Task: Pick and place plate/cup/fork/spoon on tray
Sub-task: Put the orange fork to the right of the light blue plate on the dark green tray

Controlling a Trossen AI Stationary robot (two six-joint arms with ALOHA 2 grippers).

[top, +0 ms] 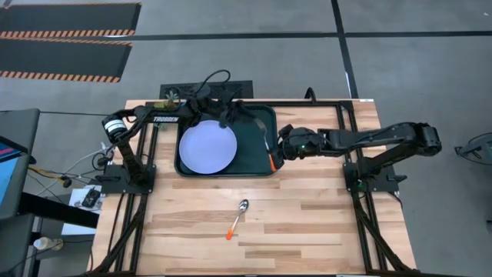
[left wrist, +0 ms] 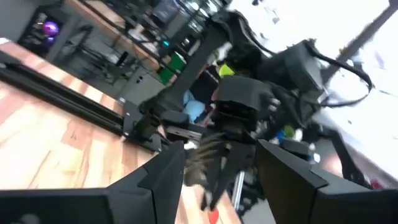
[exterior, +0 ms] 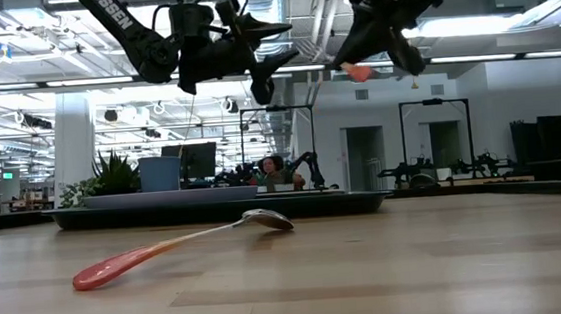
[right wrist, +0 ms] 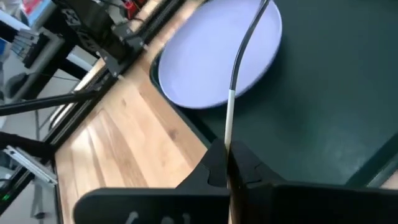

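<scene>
Left gripper (top: 231, 114) hangs over the back of the tray (top: 260, 168), above the plate's (top: 207, 148) far edge; in its own wrist view the fingers (left wrist: 163, 177) stand apart with nothing between them, so released. Plate lies flat in the tray's left half. Cup (exterior: 159, 173) shows only in the low view, standing beyond the plate; the high view has it hidden under the left arm. Right gripper (top: 275, 151) is at the tray's right rim, clenched on the fork (right wrist: 235, 74), shaft running out over the tray's bare green floor beside the plate, orange handle end (top: 271, 164) poking out behind the jaws. Spoon (top: 237, 218) is alone on the table (top: 323, 223) in front of the tray, well apart from both arms. Risks, my read: the fork is pinched on a thin shaft, so it could pivot in the jaws; released from height it could bounce onto the plate or off the rim. Both arms crowd the same tray, so contact is possible if the left doesn't clear. The spoon lies flat and thin, hard to get fingers under. Writing: white "TROSSEN" lettering on the left arm (top: 165, 119), part-readable; nothing else legible.
</scene>
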